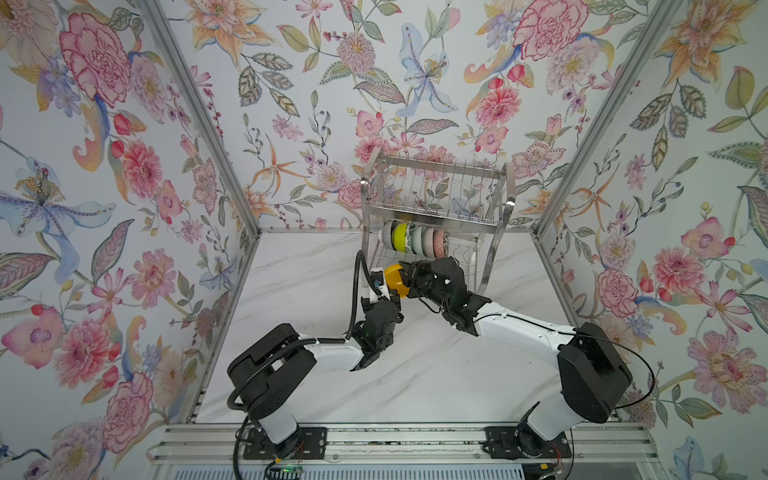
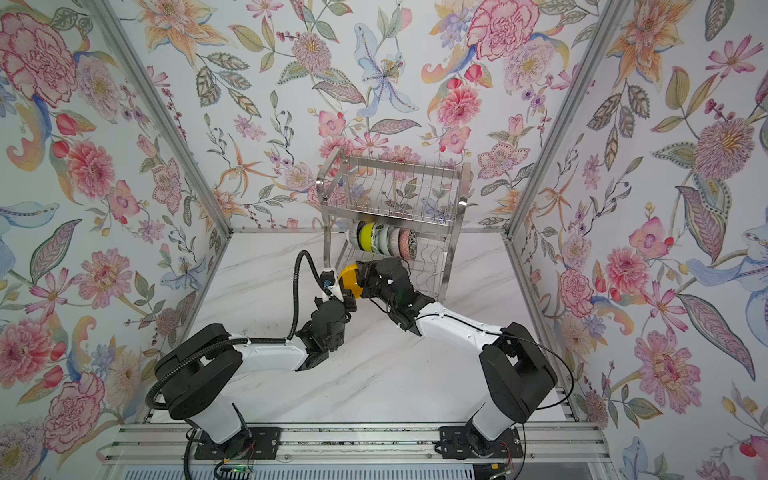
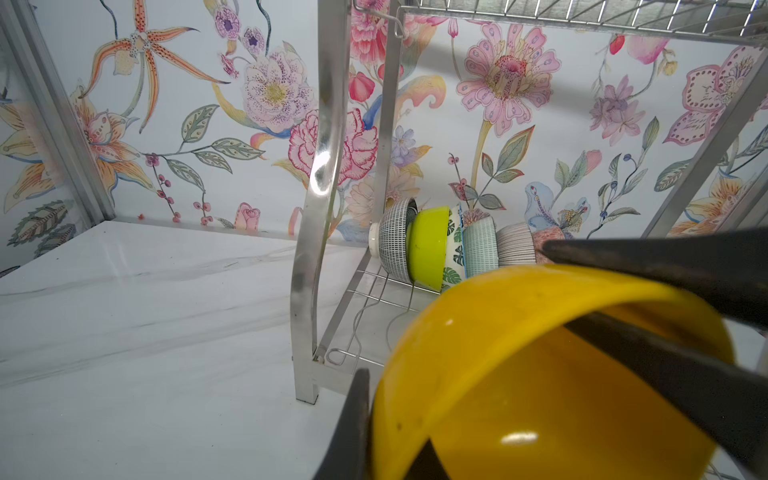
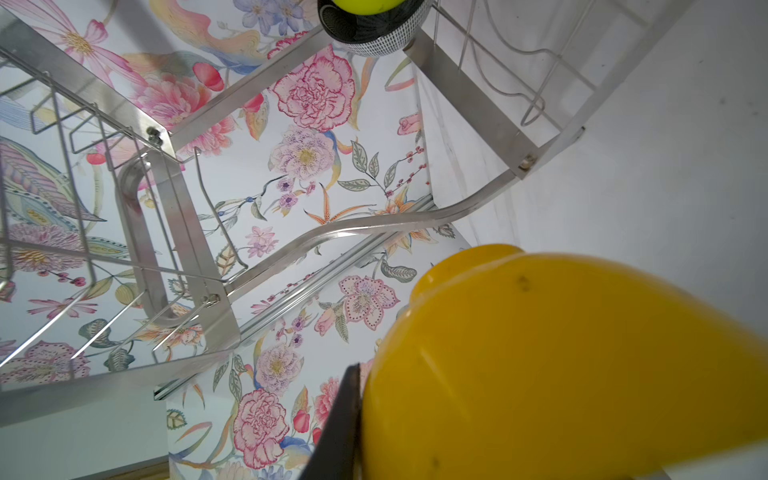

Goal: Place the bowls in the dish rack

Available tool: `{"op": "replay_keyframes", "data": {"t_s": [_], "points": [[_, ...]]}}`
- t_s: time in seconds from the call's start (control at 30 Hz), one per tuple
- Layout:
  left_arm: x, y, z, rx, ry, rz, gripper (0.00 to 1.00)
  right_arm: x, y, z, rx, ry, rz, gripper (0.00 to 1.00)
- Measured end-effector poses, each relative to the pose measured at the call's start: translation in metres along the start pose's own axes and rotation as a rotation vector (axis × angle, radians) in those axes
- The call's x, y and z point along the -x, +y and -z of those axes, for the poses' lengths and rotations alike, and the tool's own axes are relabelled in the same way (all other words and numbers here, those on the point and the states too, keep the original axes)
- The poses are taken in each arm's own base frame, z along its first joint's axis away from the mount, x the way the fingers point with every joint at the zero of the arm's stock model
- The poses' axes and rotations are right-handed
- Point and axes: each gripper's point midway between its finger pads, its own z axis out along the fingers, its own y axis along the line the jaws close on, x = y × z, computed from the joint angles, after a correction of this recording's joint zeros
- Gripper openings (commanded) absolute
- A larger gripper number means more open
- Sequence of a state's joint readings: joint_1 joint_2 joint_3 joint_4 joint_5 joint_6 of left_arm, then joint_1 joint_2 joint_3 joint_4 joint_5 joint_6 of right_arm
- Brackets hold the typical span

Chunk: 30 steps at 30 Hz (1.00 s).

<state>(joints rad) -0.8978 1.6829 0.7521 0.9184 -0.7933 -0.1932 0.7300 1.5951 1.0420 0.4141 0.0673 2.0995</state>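
In rack (image 3: 322,166), six bowls (image 3: 455,245), outside, one bowl (image 3: 519,374)

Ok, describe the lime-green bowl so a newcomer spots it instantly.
Find the steel dish rack against the back wall. Bowls stand on edge along its lower tier. In both top views the lime-green bowl is second from the left, the only plain, bright one.

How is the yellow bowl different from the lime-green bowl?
The yellow bowl is held in front of the dish rack, pinched by the left gripper and the right gripper; the lime-green bowl stands on edge on the rack's lower shelf. The yellow bowl is alone; the lime-green bowl is squeezed between other bowls. Both are plain, shiny and round.
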Motion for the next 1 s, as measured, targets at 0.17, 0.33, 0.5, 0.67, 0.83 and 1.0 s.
{"op": "replay_keyframes", "data": {"t_s": [0.17,0.33,0.5,0.67,0.83,1.0], "points": [[-0.001,-0.01,0.003,-0.043,0.007,0.003,0.37,0.012,0.004,0.001,0.034,-0.018,0.019,0.0],[-0.009,-0.027,0.011,-0.127,0.046,0.005,0.57,0.042,0.002,0.018,0.045,-0.081,0.065,0.0],[-0.003,-0.037,0.021,-0.202,0.07,0.063,0.9,0.047,0.018,0.048,0.071,-0.108,0.131,0.0],[-0.002,-0.058,0.036,-0.326,0.121,0.096,0.99,0.06,0.026,0.085,0.076,-0.134,0.191,0.0],[-0.003,-0.084,0.05,-0.45,0.177,0.116,0.99,0.099,0.037,0.132,0.069,-0.221,0.31,0.0],[0.017,-0.069,0.028,-0.38,0.151,0.184,0.99,0.199,0.045,0.199,-0.019,-0.521,0.443,0.0]]}}
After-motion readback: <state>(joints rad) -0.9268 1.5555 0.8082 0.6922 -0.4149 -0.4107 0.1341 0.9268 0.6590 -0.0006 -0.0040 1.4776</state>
